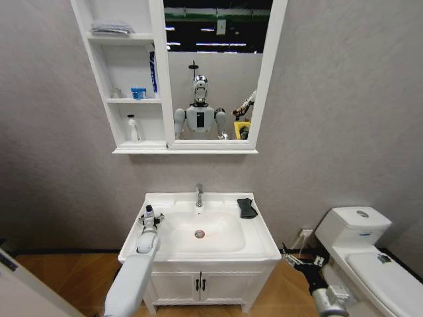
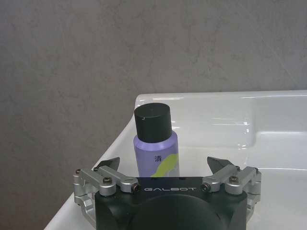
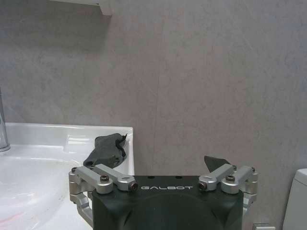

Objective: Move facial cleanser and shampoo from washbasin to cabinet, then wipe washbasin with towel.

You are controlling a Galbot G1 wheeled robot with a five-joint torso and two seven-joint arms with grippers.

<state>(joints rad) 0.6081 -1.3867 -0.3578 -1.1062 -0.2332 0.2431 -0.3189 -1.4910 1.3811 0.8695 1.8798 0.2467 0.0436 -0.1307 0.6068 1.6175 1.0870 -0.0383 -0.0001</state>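
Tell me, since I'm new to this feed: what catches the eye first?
The left gripper, open, sits at a purple bottle with a black cap on the washbasin's left rim. The dark towel lies on its right rim, and the right gripper hangs low beside the vanity.

Grey wall (image 1: 344, 99); wood floor (image 1: 66, 277); white toilet (image 1: 360, 254) at right.

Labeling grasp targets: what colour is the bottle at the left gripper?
Lavender bottle, black cap, yellow-green label patch; clearest in left wrist view.
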